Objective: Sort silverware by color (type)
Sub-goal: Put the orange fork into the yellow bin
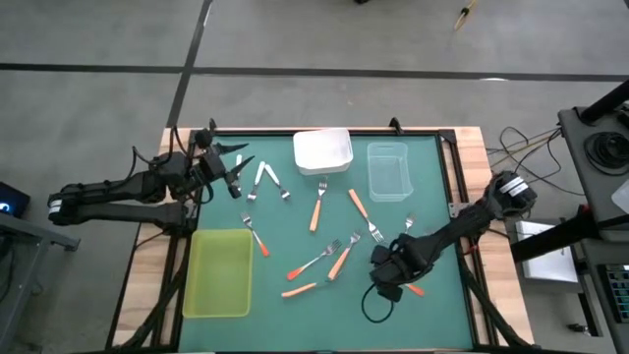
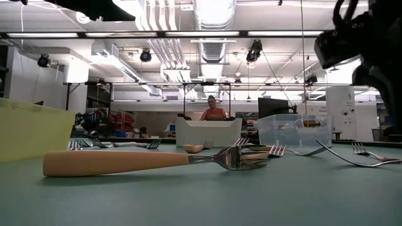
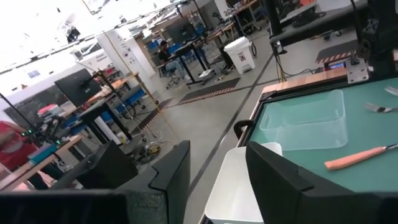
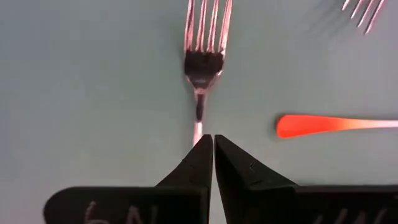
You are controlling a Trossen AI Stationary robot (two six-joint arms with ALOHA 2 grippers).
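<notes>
Several forks lie scattered on the green mat: white-handled ones (image 1: 263,178), light orange ones (image 1: 317,211) and red-orange ones (image 1: 359,205). My right gripper (image 1: 385,275) is low over the mat near its right near part, fingers shut (image 4: 213,138). A fork (image 4: 203,56) lies just past the tips, tines pointing away, and its handle is hidden under the fingers. A red-orange handle (image 4: 329,124) lies beside it. My left gripper (image 1: 236,182) hovers open (image 3: 217,180) by the white-handled forks, at the far left. A light orange fork (image 2: 125,162) fills the low view. My right gripper's shut fingertips stand from above over the spot where the fork's metal neck (image 4: 198,127) meets its handle. The neck runs in under one fingertip (image 4: 202,152), slightly off the seam between the fingers. I cannot tell whether they touch it. The fork looks flat on the mat.
A yellow-green tray (image 1: 218,272) sits at the near left. A white tray (image 1: 322,150) and a clear tray (image 1: 387,169) stand along the far edge, both in the left wrist view (image 3: 233,186) (image 3: 305,124). A cable (image 1: 378,305) loops below the right gripper. A person sits far behind the table (image 2: 214,110).
</notes>
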